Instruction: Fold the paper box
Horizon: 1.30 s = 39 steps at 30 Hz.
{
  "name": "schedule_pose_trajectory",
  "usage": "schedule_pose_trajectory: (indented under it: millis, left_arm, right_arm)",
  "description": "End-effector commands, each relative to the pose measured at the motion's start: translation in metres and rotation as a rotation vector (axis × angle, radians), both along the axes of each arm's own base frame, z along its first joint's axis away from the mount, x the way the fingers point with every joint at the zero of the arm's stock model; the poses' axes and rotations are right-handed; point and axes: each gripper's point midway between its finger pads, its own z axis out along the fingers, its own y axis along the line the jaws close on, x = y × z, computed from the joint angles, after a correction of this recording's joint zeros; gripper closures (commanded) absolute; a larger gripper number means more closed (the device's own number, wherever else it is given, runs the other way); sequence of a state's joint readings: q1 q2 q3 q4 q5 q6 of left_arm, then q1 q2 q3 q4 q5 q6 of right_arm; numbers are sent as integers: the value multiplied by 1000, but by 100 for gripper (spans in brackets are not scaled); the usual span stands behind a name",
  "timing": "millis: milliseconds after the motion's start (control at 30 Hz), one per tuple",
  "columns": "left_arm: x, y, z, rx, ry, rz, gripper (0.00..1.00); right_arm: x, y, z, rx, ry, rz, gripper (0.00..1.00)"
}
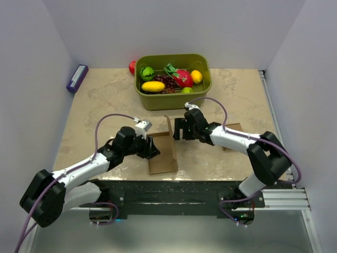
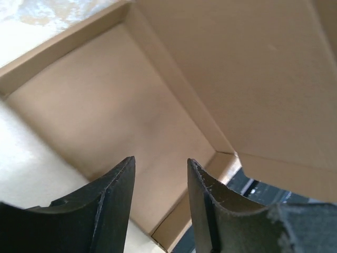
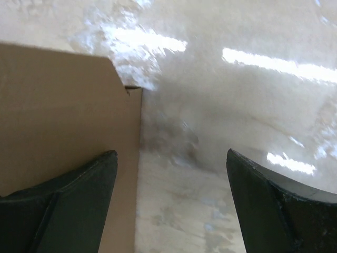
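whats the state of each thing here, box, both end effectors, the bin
paper box: partly folded, base lying flat, one panel standing upright
left end effector: open, empty, aimed into the box
right end effector: wide open, empty, beside the upright panel
green bin: upright, holding toy fruit

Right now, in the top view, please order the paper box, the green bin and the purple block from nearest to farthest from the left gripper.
1. Paper box, right at the left gripper.
2. Green bin, beyond, centre.
3. Purple block, far-left wall.
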State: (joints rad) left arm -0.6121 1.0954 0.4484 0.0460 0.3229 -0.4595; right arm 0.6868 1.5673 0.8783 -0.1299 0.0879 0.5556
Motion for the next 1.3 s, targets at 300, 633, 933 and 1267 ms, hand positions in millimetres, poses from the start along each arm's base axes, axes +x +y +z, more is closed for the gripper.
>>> schedule_pose_trajectory:
  millis: [300,633,933,1267]
  left_arm:
    - [10,-1,76,-84,-229,44,32]
    - [2,-23,72,-103,-228,-120,29]
    - [3,-33,40,-110,-172,-108,29]
    - [34,1,78,-95,-244,41,19]
  right_arm:
    - [53,37,80,81,-189,53,11]
    - [-17,-13,154,129,-297,126,11]
    - [-83,14,186,150,-271,336,15]
    - [-79,39,153,3,-227,385,22]
